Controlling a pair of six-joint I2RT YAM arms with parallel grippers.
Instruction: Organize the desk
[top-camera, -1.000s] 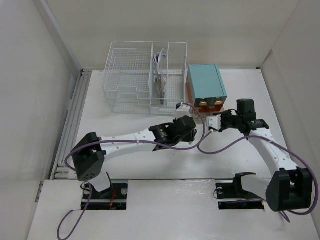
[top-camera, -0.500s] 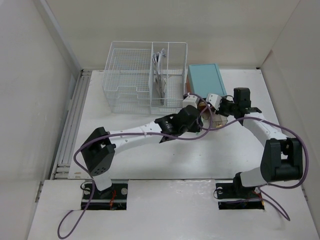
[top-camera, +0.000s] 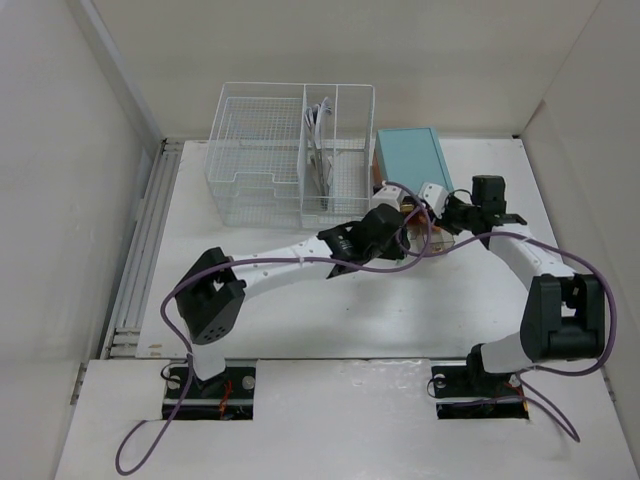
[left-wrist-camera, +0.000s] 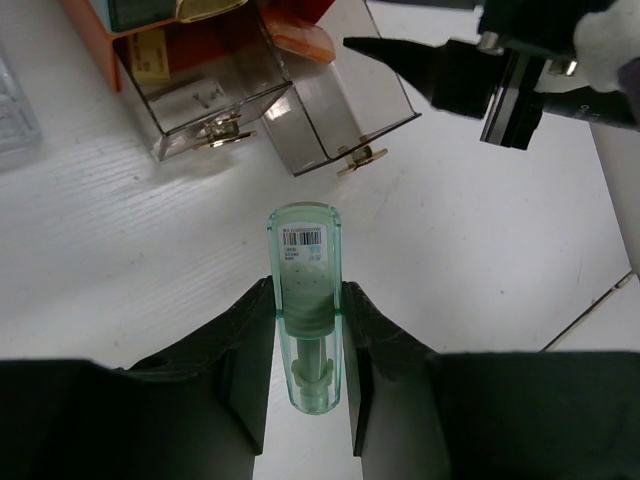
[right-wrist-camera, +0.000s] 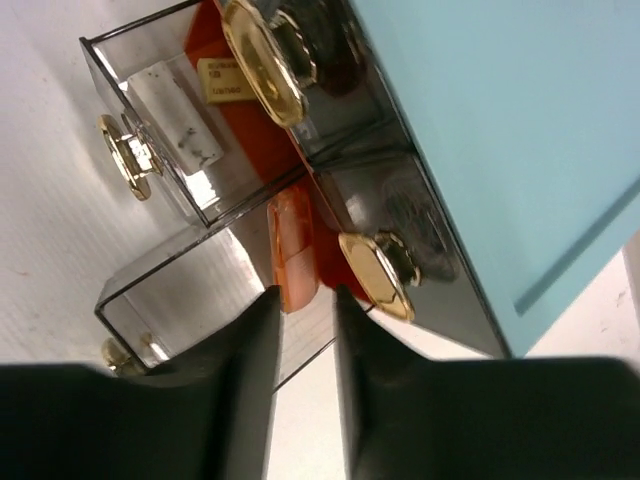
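Two drawers (left-wrist-camera: 345, 110): open before teal box (top-camera: 410, 160).
My left gripper (left-wrist-camera: 305, 305): clamps green tube (left-wrist-camera: 305, 265), still moving.
My right gripper (right-wrist-camera: 304, 300): narrow gap, hold unclear.
Next: stow tube.

You have bare tabletop (top-camera: 300, 320) along the near edge and toward the left edge. The far edge is blocked by the wire basket (top-camera: 290, 150) and the teal box (top-camera: 410, 165), whose two clear drawers (left-wrist-camera: 340, 110) stand pulled out. Both tools crowd that spot. The left tool (left-wrist-camera: 305, 300) grips a green tube (left-wrist-camera: 305, 250) that points at the drawers, and the right tool (right-wrist-camera: 305, 298) sits just beside them.
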